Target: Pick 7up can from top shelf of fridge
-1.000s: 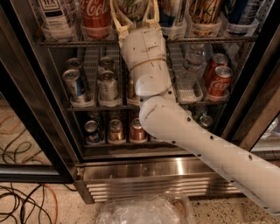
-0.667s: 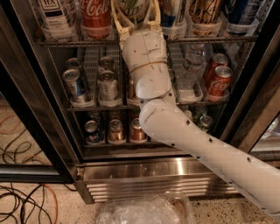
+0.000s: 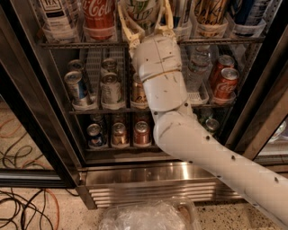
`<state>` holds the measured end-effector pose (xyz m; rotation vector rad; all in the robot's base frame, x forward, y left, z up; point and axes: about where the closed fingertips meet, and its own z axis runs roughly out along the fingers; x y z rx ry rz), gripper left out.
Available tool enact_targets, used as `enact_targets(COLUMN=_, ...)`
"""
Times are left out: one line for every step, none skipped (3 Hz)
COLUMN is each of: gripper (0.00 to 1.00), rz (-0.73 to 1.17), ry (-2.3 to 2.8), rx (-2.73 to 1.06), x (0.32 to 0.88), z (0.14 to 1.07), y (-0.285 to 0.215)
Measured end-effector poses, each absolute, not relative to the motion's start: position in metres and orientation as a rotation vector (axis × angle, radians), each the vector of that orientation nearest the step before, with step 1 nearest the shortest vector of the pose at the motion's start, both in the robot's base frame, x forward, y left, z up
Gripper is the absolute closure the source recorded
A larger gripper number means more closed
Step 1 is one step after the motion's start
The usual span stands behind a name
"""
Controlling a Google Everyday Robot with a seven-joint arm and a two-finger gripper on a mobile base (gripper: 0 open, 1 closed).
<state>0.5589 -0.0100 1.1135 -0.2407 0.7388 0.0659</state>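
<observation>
Prob. gripper (image 3: 144,17) round 1 7up can (image 3: 142,6)

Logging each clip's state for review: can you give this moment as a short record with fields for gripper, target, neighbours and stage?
gripper: gripper up at the top shelf, around the 7up can
target: 7up can, upright in its lane on the top shelf
neighbours: Coke can in the next lane
arm: arm reaches up across the lower racks of the fridge
stage: can not yet pulled out
</observation>
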Motion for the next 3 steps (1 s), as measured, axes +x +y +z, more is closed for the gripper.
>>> enact_targets(gripper=1.0, rz=0.129, ry=0.808, rx=-0.304, x=0.543, z=1.11, y=-0.015)
enact_targets(gripper=1.0, rz=0.201, ry=0.902, rx=-0.372, x=0.534, z=1.104, y=-0.026)
enact_targets(gripper=1.0, rz=0.229, ry=0.925, rx=-0.445, x=0.531, z=1.093, y=-0.011)
